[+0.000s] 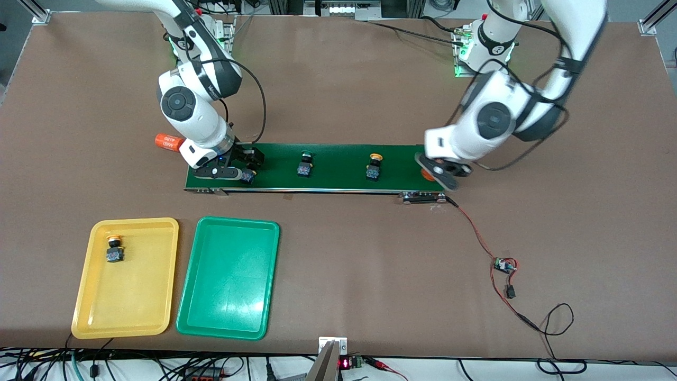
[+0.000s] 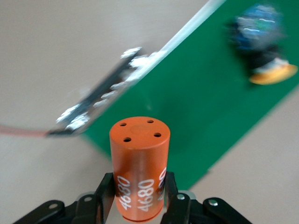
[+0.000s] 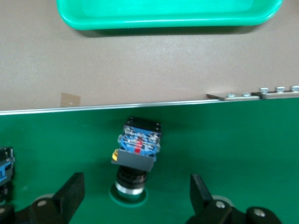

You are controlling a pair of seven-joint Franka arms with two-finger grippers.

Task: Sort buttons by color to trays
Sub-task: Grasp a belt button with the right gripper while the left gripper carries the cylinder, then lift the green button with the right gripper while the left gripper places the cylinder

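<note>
My right gripper [image 1: 244, 168] [image 3: 135, 196] is open low over the conveyor belt's [image 1: 338, 177] end toward the right arm. A green-capped button [image 1: 247, 176] [image 3: 138, 154] lies on its side between the fingers, and neither finger touches it. Another green button [image 1: 305, 163] and a yellow button [image 1: 374, 166] [image 2: 264, 51] sit farther along the belt. A second yellow button [image 1: 114, 250] lies in the yellow tray [image 1: 90, 296]. The green tray [image 1: 227, 286] [image 3: 168, 14] holds nothing. My left gripper [image 1: 441, 174] [image 2: 138, 196] is shut on an orange cylinder [image 1: 426, 173] [image 2: 140, 163] over the belt's other end.
A second orange cylinder [image 1: 169, 142] lies on the table beside the right arm's wrist. A small circuit board [image 1: 505, 264] with red and black wires trails from the belt's bracket [image 1: 423, 197] toward the front edge.
</note>
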